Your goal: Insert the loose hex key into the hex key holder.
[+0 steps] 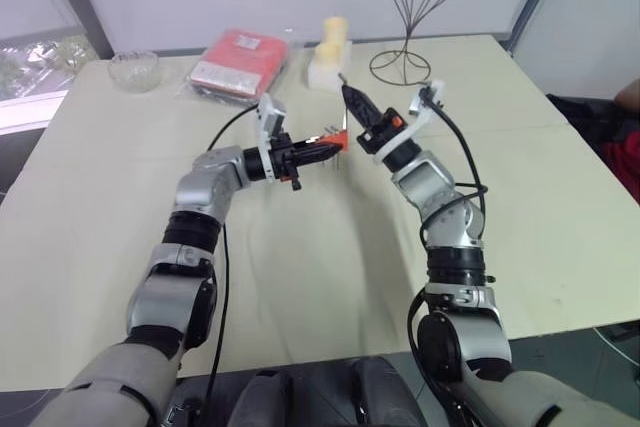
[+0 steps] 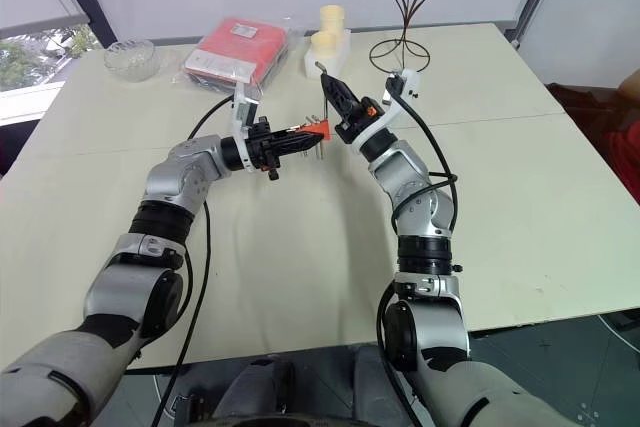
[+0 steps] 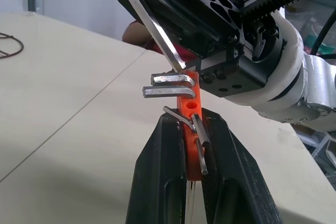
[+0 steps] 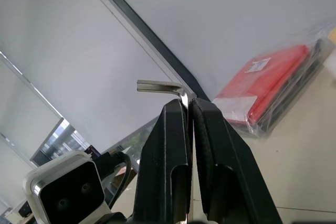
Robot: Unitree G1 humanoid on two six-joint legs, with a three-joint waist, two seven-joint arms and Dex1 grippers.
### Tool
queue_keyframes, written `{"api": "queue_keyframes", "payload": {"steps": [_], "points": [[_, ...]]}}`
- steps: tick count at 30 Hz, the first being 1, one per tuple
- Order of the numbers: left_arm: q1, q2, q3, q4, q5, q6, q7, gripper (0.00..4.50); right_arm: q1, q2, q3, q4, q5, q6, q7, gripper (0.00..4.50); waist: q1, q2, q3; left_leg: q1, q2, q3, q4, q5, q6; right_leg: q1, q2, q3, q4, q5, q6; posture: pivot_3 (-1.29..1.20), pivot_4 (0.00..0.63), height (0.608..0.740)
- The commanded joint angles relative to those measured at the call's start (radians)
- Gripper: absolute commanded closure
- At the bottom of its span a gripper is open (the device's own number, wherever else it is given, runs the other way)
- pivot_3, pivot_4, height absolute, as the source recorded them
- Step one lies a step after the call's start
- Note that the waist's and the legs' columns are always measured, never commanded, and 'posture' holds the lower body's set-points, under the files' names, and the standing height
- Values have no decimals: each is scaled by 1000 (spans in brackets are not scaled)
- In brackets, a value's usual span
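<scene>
I am clamping the hex key holder [image 3: 190, 109] in the left gripper [image 3: 195, 145] so its holes face the right gripper [image 4: 188, 109], which is pinching the loose hex key [image 3: 149, 22] just above the holder for insertion.

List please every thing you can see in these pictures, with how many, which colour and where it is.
hex key holder: one, red-orange, gripped above the table, short grey keys sticking out
loose hex key: one, grey metal, its lower end at the holder's top
flat packet: one, red in clear wrap, far left part of table
glass bowl: one, clear, far left corner
foam block: one, white, with two pale yellow cylinders, far middle
wire stand: one, dark, far right of middle
table: one, cream
person's sleeve: one, at right edge
left gripper: black, shut on the holder
right gripper: black, shut on the loose key
</scene>
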Motion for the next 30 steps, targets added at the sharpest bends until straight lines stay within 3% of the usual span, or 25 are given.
{"api": "queue_keyframes", "payload": {"steps": [1,18,30], "points": [[-42,3,30,-31,-17,-16,12,4500,-1,1,11,-26,14,-10,9,4444,0,0,0,0,0,0,0,0,0,0,0,0,0,0,0,0,150,740],[-48,-9,44,-56,-41,15,33,4500,18,-11,30,-11,-12,-30,27,4444,0,0,0,0,0,0,0,0,0,0,0,0,0,0,0,0,150,740],[-47,5,62,-69,-50,58,38,4500,-3,-124,143,25,-139,-161,214,4444,0,0,0,0,0,0,0,0,0,0,0,0,0,0,0,0,150,740]]}}
